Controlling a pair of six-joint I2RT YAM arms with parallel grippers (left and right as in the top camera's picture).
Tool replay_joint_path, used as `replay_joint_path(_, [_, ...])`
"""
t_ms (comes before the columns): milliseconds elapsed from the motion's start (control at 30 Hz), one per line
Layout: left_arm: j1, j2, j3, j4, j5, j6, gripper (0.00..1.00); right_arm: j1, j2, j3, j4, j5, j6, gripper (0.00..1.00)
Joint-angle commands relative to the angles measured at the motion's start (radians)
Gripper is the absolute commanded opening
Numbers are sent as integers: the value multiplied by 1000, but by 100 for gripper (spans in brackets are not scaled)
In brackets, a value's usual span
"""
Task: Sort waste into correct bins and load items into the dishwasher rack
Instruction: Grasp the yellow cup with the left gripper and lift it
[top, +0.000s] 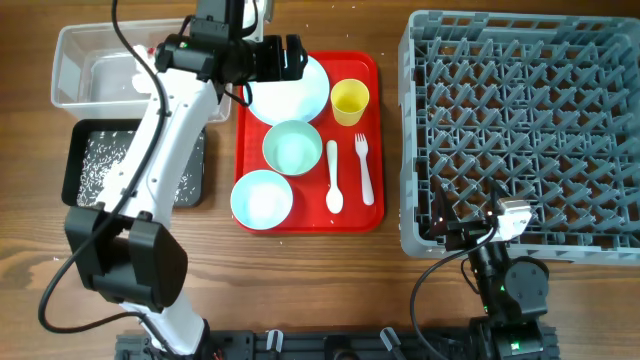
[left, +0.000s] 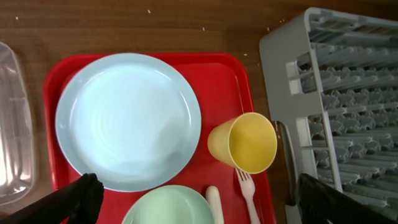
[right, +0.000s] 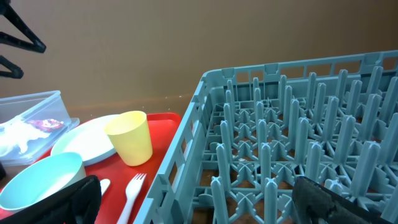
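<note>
Plate (left: 127, 118) lying on the red tray (left: 227, 78).
Left gripper (top: 288, 56) is hovering over it, jaws wide apart; right gripper (top: 470, 218) is sitting by the rack (top: 520, 120), jaws apart too.

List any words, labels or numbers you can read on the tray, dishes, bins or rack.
None can be read in any view.
The pale blue plate, yellow cup, red tray and dishwasher rack show no markings.
The red snack wrapper in the clear tub may carry print, but it is too blurred to read.
</note>
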Motion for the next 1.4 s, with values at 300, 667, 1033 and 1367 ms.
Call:
replay_joint_path(300, [-71, 224, 18, 74, 90, 72, 91, -4, -3, -1, 2, -17, -10, 100])
replay_joint_path(667, [-137, 346, 18, 226, 108, 37, 78, -4, -3, -1, 3, -17, -12, 100])
replay_joint_path(1033, [-156, 388, 18, 262, 97, -17, 27, -4, -3, -1, 3, -13, -10, 100])
replay_joint_path(1367, [-70, 299, 22, 263, 275, -222, 4, -4, -3, 9, 208, -22, 172, 100])
